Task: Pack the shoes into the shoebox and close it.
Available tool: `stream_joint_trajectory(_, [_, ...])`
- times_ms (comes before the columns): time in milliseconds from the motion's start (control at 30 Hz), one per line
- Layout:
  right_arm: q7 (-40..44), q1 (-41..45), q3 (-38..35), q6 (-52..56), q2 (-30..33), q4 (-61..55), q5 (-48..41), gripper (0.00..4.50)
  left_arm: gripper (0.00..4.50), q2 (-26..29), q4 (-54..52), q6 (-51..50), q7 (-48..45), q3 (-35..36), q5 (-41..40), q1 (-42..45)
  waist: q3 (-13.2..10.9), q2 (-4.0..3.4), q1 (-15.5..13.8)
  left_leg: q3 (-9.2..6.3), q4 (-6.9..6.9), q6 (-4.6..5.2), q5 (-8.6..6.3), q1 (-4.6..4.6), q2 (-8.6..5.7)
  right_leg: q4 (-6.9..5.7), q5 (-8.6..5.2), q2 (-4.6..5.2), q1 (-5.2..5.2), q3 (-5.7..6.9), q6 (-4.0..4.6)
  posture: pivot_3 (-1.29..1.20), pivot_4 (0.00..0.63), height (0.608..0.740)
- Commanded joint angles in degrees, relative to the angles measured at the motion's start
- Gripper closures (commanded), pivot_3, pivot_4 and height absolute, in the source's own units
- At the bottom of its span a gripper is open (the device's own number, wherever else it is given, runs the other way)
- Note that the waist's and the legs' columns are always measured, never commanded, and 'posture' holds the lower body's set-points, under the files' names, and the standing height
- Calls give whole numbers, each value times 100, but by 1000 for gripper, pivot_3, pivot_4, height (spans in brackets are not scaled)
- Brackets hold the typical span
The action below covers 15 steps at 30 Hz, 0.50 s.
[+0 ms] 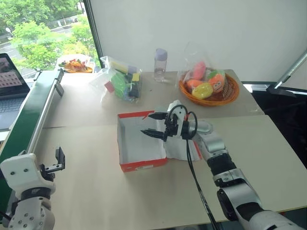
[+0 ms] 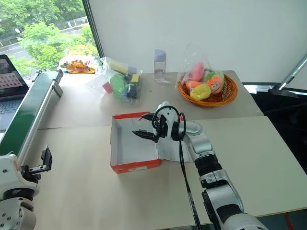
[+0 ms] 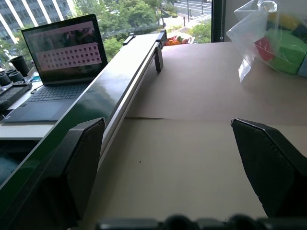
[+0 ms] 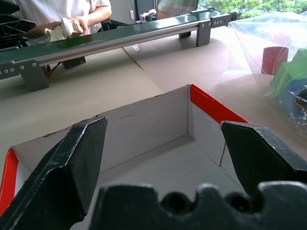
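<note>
Open red-orange shoebox [image 1: 142,143], white inside, apparently empty, mid-table.

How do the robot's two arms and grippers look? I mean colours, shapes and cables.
Both arms are built of rounded white and silver-grey segments joined by black rings. The right gripper has two black, pointed fingers, wedge-shaped, with a notched black base between them. A black cable loops at its wrist and runs back along the forearm. The left gripper has the same black fingers on a white wrist block.
</note>
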<state>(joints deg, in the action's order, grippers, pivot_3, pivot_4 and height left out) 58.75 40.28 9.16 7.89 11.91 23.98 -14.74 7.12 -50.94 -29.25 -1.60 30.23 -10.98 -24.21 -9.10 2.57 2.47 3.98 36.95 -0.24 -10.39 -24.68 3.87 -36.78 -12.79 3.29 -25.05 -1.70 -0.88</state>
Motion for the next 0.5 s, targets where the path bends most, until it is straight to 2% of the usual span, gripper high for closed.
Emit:
stream_joint_trajectory(33, [2,211,-39,-147,-22,-106,7,16,0,81,-31,-132,119,117,81,82,0,0,-1,0,0,0,0,0,0,0,0,0,0,0,0,0,150,740])
stream_joint_trajectory(267, [-115,317,-33,15,32,-189,125,16,0,177,189,-544,72,327,-177,265,0,0,0,0,0,0,0,0,0,-1,0,-1,0,0,-1,0,150,740])
stream_joint_trajectory(500, [-416,366,-4,-352,-14,-114,409,16,0,634,344,-1325,-48,563,-364,436,0,0,-1,0,0,0,0,1,0,-3,0,-1,-1,0,0,0,150,740])
